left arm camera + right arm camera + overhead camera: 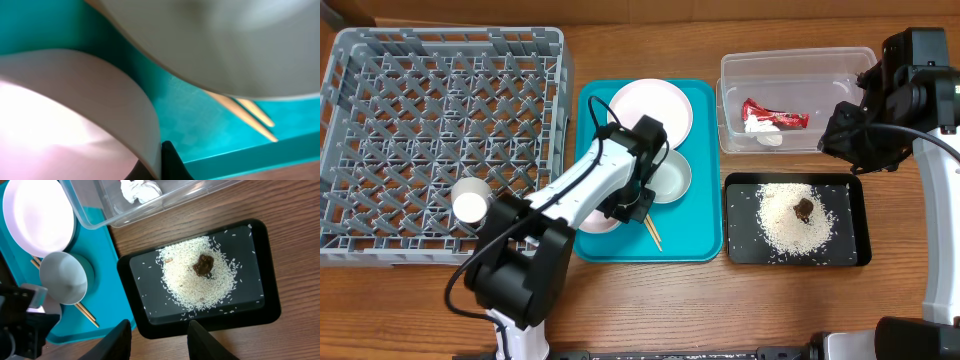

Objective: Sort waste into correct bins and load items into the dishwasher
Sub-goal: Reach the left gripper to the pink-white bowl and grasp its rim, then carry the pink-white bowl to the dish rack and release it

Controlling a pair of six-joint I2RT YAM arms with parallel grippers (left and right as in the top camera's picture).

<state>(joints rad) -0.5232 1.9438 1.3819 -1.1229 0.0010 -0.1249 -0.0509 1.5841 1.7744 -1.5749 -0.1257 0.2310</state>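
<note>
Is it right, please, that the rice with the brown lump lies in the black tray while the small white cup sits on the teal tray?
Not quite: the overhead view shows the small white cup in the grey rack, not on the teal tray. The rice with the brown lump is in the black tray.

Overhead view of wooden worktop point(650, 300).

Upper left: large square grey plastic dish rack point(450, 35), with small white cup point(470, 201) in its lower right part.

Centre, just right of rack: flat teal tray point(705, 222). On it:
- round white plate point(660, 105) at upper end
- grey-green bowl point(673, 176) directly below plate
- pale pink bowl point(75, 110) lower left of that bowl
- thin light wooden chopsticks point(652, 235) running out from under grey-green bowl

Upper right: clear plastic rectangular tub point(795, 57) holding crumpled red-and-white wrapper point(775, 118) and white tissue scrap point(767, 137).

Directly below tub: shallow black rectangular tray point(745, 238) holding loose white rice point(785, 228), with small brown food lump point(804, 208) on the rice.
</note>
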